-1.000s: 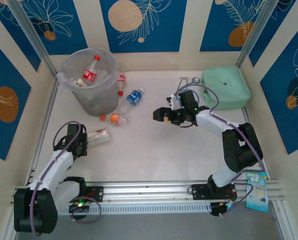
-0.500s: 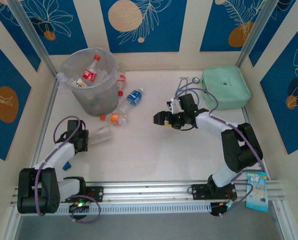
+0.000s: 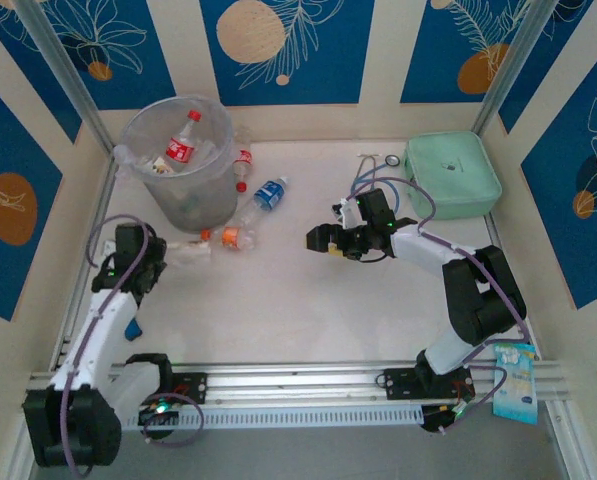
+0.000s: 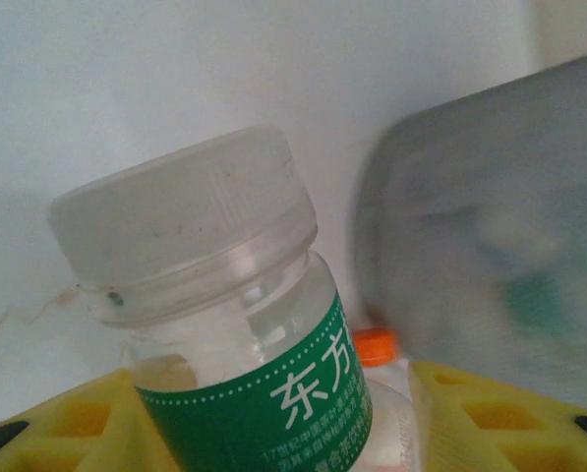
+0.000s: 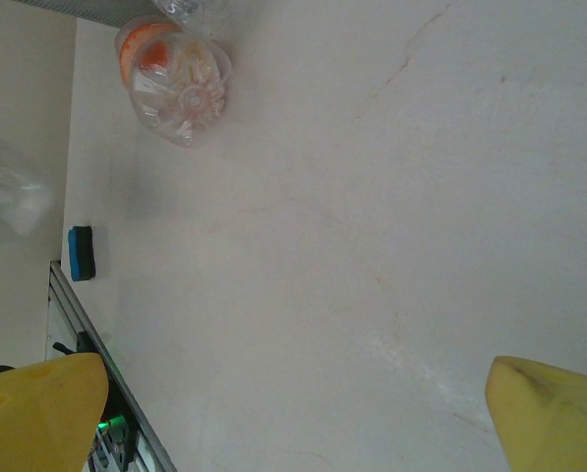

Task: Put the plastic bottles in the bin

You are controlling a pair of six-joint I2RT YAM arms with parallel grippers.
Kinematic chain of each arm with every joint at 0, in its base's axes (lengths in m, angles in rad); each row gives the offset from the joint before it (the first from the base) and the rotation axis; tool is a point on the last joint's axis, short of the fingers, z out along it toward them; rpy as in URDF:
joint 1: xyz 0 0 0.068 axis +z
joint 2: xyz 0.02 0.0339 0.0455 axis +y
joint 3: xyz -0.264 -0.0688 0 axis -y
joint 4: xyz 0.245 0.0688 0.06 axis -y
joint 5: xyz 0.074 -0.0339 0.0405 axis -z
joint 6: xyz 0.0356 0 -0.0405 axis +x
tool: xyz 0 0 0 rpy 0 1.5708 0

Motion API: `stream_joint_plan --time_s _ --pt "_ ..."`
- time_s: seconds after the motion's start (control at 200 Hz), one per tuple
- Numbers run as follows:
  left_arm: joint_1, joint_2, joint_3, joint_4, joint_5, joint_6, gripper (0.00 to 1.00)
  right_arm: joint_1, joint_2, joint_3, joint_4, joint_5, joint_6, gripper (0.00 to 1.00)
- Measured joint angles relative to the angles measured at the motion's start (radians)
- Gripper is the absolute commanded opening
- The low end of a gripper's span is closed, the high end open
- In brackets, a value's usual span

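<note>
The left hand (image 3: 159,257) is closed round a green-labelled bottle (image 4: 264,393) that juts out cap-first along its reach, the bin (image 3: 178,205) standing just beyond — far closer to it than to the right hand (image 3: 318,238), open wide over the counter (image 3: 298,320).

Bright, even light from above fills the overhead view; the arms (image 3: 103,325) cast only faint, soft shadows on the pale table (image 3: 298,310). In the left wrist view, the green-labelled bottle (image 4: 234,324), close to the lens in the left gripper (image 4: 283,428), is fairly sharp. The bin (image 4: 490,216) beyond it, to the gripper's right, is smeared and blurred. In the right wrist view the table looks washed out. The yellow fingers (image 5: 37,403) of the right gripper (image 5: 293,413) are soft, and a clear shape (image 5: 8,197) ahead-left of them is blurred.
</note>
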Motion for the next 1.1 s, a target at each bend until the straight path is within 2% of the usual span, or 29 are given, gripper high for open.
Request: stream_joint_plan --time_s 0.155,0.32,0.48,0.69,0.916,1.101 --pt "0.002 -0.061 0.240 -0.055 -0.048 0.169 0.13 0.003 0.000 0.000 0.000 0.000 0.000 0.99" --pt "0.002 -0.010 0.526 -0.036 -0.041 0.367 0.00 0.019 0.002 0.005 -0.002 0.000 0.001 0.99" --pt "0.003 0.137 0.727 0.043 0.041 0.532 0.00 0.047 0.003 0.018 -0.003 0.001 0.007 0.99" --pt "0.003 0.453 0.944 0.133 0.189 0.719 0.00 0.066 -0.034 0.009 -0.011 0.013 0.008 0.99" --pt "0.003 0.687 1.081 0.112 0.227 0.879 0.00 0.078 -0.098 -0.017 -0.024 0.028 0.008 0.99" --pt "-0.014 0.759 1.098 0.049 0.236 1.020 0.00 0.080 -0.099 -0.022 -0.038 0.031 0.008 0.99"
